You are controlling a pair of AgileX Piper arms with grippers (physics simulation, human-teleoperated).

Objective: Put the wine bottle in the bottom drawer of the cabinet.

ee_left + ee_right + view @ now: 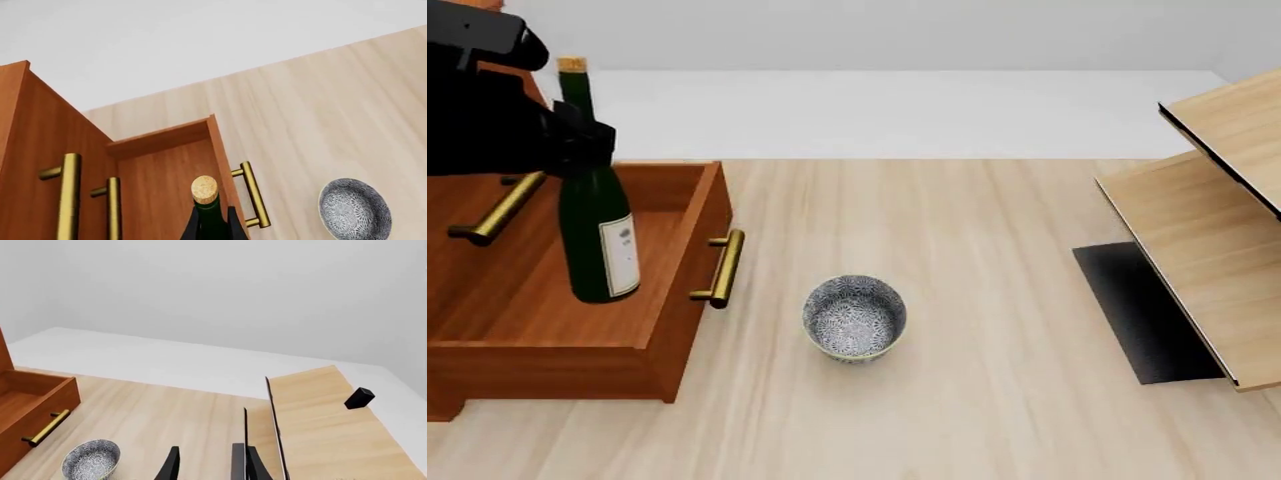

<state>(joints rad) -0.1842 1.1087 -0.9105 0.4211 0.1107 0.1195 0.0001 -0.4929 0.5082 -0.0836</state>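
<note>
The pale wood-grain worktop [988, 400] is filling most of the front view, ending at a white band along the top of the frame. The reddish-brown cabinet [454, 400] is sitting on it at the left edge of the frame with its bottom drawer [687, 300] standing open toward the centre, while a patterned blue-and-white bowl [854, 318] is resting just right of the drawer's brass handle [726, 268]. At the right edge a pale light-wood shelf unit [1201, 270] is standing on the worktop, with a flat dark patch [1134, 310] lying beneath it.

The wine bottle [594, 225] is glossy dark green glass with a matt tan cork and paper-white label. The bottom drawer [681, 260] is smooth reddish-brown wood with a polished brass handle [723, 268]. The table [988, 340] is pale matt wood grain; the bowl [854, 318] looks glazed, finely patterned.
</note>
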